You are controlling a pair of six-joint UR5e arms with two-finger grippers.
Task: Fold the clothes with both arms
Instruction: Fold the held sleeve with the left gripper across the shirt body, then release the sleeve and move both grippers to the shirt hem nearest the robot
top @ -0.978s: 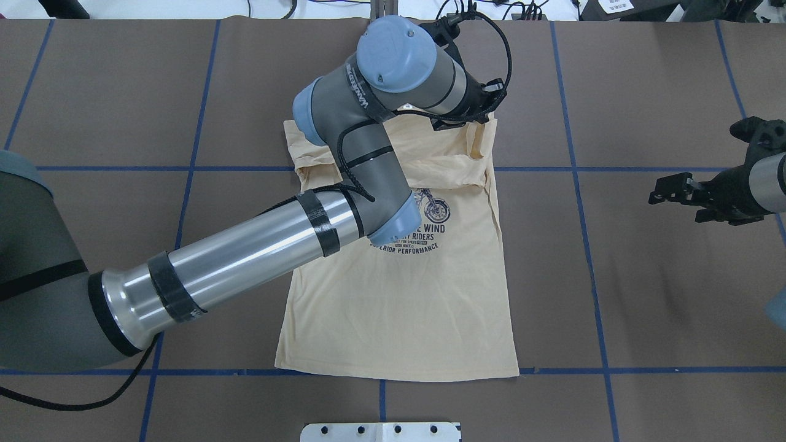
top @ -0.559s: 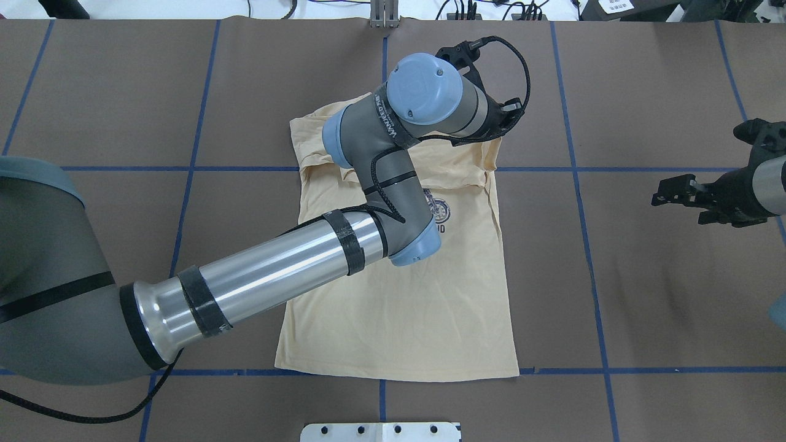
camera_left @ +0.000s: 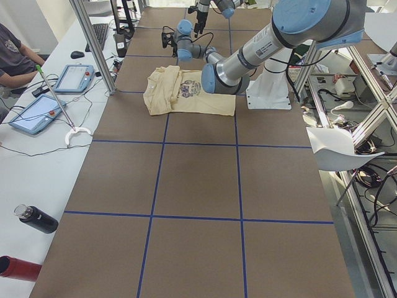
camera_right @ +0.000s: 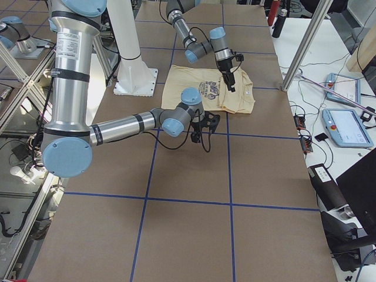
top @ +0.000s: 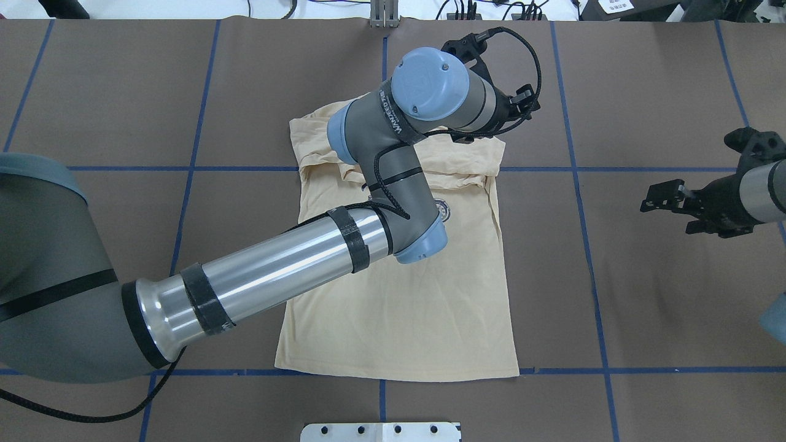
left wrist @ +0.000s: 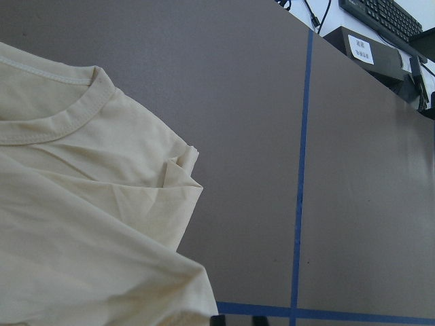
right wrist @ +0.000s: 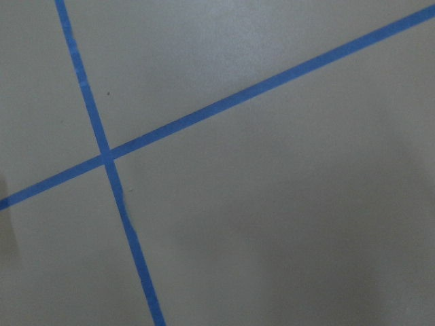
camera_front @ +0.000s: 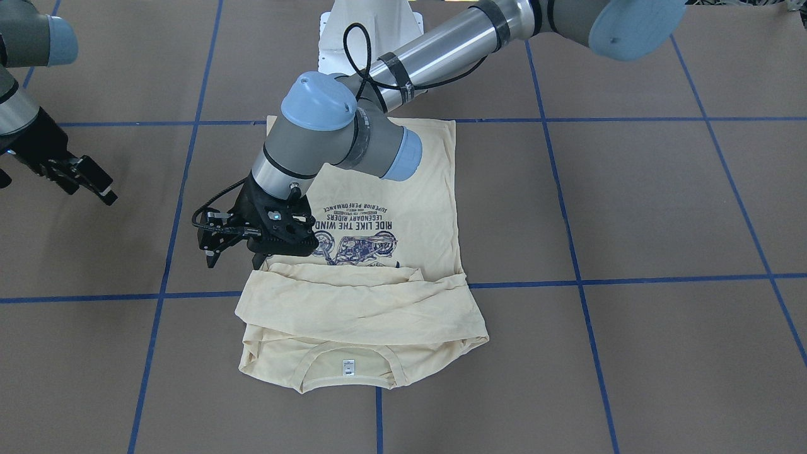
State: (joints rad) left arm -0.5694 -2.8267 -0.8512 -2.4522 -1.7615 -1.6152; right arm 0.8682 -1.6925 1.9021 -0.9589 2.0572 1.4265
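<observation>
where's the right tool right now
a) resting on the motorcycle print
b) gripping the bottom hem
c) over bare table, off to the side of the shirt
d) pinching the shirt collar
c: the right tool is over bare table, well apart from the shirt, and its wrist view shows only table surface and blue tape lines.

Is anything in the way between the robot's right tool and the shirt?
Nothing visible is. Only bare brown table with blue tape lines lies between the right tool and the nearest edge of the shirt.
</observation>
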